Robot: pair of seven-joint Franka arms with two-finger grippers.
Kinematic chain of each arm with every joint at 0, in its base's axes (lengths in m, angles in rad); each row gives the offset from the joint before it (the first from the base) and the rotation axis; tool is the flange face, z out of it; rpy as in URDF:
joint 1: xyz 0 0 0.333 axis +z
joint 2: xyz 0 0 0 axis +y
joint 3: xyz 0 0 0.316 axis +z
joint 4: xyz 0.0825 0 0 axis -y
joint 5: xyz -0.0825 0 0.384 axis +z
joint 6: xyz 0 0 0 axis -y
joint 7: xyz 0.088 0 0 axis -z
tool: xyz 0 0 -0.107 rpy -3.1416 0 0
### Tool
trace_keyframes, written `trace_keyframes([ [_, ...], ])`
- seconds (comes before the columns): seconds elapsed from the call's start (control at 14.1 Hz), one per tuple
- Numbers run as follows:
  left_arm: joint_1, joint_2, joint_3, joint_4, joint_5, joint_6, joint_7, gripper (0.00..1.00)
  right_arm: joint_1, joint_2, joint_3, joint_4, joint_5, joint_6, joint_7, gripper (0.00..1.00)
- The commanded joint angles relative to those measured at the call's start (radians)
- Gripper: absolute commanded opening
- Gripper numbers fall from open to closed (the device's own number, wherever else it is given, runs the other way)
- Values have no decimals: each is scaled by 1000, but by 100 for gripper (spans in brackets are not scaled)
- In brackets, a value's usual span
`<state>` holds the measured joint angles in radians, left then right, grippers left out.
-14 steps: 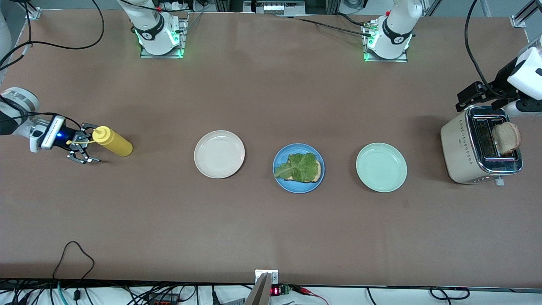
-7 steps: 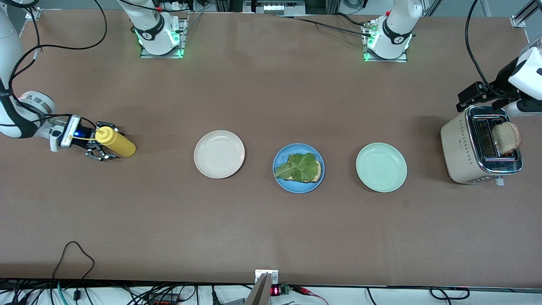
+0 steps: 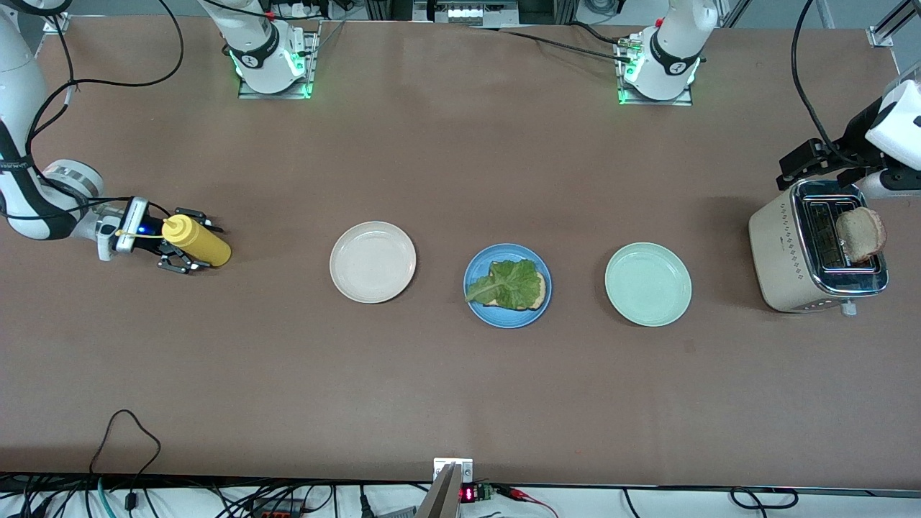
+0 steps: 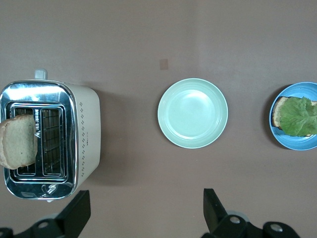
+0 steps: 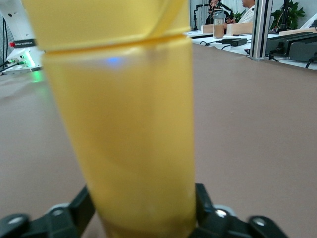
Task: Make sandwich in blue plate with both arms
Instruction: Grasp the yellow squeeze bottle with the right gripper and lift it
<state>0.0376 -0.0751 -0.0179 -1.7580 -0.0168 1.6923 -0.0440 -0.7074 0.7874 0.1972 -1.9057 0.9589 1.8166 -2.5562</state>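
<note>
- Blue plate [image 3: 507, 285]: one, between the cream plate [image 3: 373, 261] and the mint-green plate [image 3: 647, 283], and slightly nearer the front camera than the cream plate. The three plates stand in a row, well apart from one another.
- On the blue plate: one bread slice [image 3: 536, 291], mostly covered by one lettuce leaf [image 3: 506, 283]; only the crust edge shows past the leaf.
- Second bread slice [image 3: 860, 234]: upright in one slot of the toaster [image 3: 791, 259], at the left arm's end of the table; the slot beside it holds nothing.
- Left gripper [image 4: 143, 215]: up in the air over the toaster and the table just beside it, fingers [image 4: 212, 208] spread wide apart with nothing between them. The toaster, the mint-green plate and the rim of the blue plate all show below it in the left wrist view.
- Right gripper [image 3: 181, 248]: at the right arm's end of the table, fingers [image 5: 205, 206] on either side of one yellow squeeze bottle [image 3: 196, 242], close against its body. Whether they press it cannot be told.
- The bottle fills most of the right wrist view and hides the plates from it.
- No writing can be read on the bottle or the toaster.
</note>
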Motion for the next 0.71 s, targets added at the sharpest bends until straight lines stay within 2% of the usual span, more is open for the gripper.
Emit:
trace_keyframes([
  [0.0, -5, -3, -4, 8, -8, 1, 18, 100, 25, -45, 16, -7, 23, 64, 34, 13],
  [0.21, -7, -12, -5, -4, -8, 3, 19, 100, 68, -92, 30, 0, 23, 127, 121, 0],
  [0.64, -5, -11, -13, 6, -9, -5, 18, 100, 230, -279, 28, 5, -21, 236, 448, 0],
])
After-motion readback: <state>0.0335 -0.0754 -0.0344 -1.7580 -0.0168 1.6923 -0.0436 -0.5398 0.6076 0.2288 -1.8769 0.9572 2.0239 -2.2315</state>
